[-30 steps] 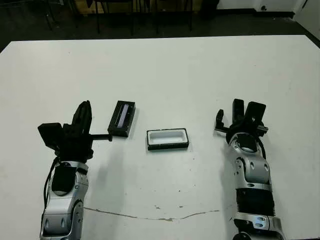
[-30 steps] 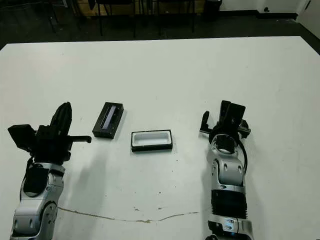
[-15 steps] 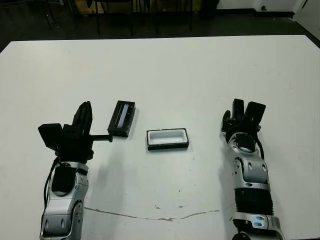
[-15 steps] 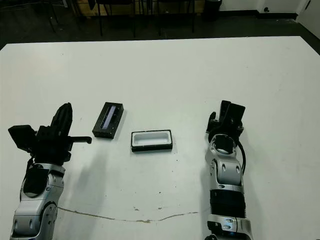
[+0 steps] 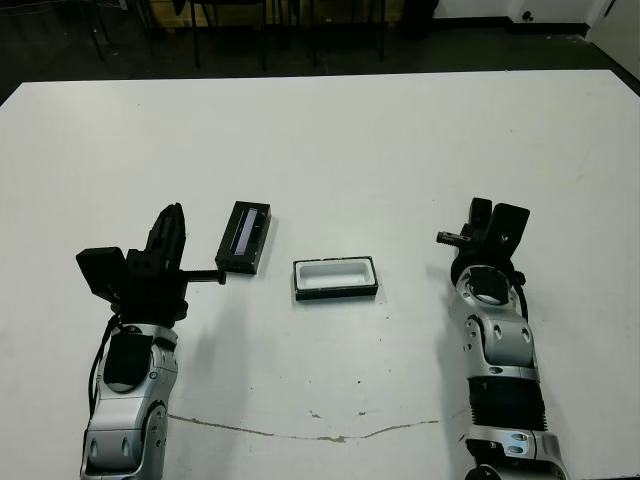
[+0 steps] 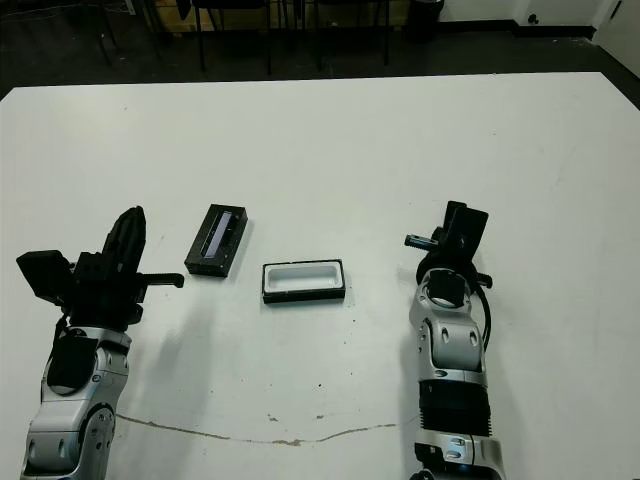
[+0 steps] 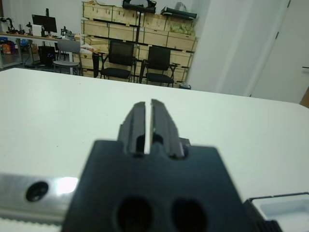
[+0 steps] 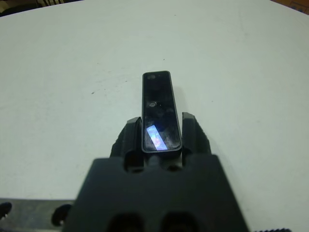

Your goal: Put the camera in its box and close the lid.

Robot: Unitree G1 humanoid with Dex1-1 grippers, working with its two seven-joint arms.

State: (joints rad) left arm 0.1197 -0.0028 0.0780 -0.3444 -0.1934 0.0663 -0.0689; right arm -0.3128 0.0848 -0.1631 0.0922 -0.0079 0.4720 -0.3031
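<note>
- White table (image 5: 400,140) carries one box (image 5: 336,278) and one lid (image 5: 244,237); the one camera (image 8: 161,112) is lying on it too.
- One box: open, white lining up, near the middle of the table, a little toward the near side.
- One lid: just to the left of the box and slightly farther, apart from it, with the pale strip facing up.
- One camera: it sits between the two fingers (image 8: 194,133) of the right gripper (image 8: 161,140), which are closed on its sides. It is to the right of the box, well apart from it.
- Two grippers. The left gripper (image 7: 147,126) is to the left of the lid, holds nothing, and its fingers are pressed almost together with only a thin slit between them.
- Hard to see: in the head views the camera is only a small dark piece at the right gripper, and its screen does not show there. In the right wrist view the bright bluish patch is at the camera's end closest to the gripper body.
- Cut off: the left wrist view shows only a corner of the box at the picture edge.
</note>
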